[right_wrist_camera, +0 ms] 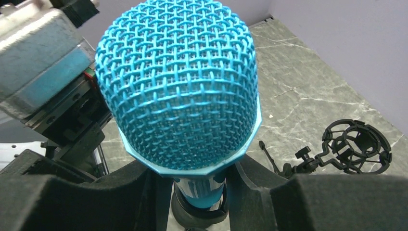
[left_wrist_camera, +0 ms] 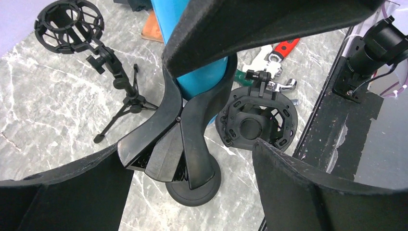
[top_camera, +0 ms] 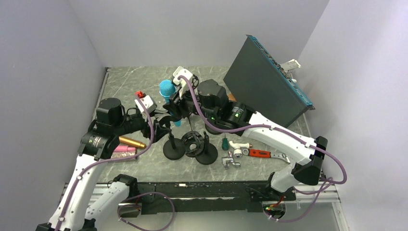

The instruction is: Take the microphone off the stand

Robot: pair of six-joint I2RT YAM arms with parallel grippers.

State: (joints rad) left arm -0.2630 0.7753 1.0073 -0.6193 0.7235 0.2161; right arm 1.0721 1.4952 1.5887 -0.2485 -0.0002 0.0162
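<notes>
My right tool (right_wrist_camera: pixel 202 197) holds the blue microphone (right_wrist_camera: pixel 178 86) under its head, to pull it out; my left tool (left_wrist_camera: pixel 192 192) stands wide around the stand's clip (left_wrist_camera: pixel 168 144).

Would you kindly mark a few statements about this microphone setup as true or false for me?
1. The microphone has a blue mesh head. True.
2. The left gripper is clamped on the microphone. False: its jaws stand open on either side of the clip.
3. A red-handled wrench lies on the table. True.
4. The microphone lies flat on the table. False: it stands in the clip on the stand, with the right gripper closed on its body.
</notes>
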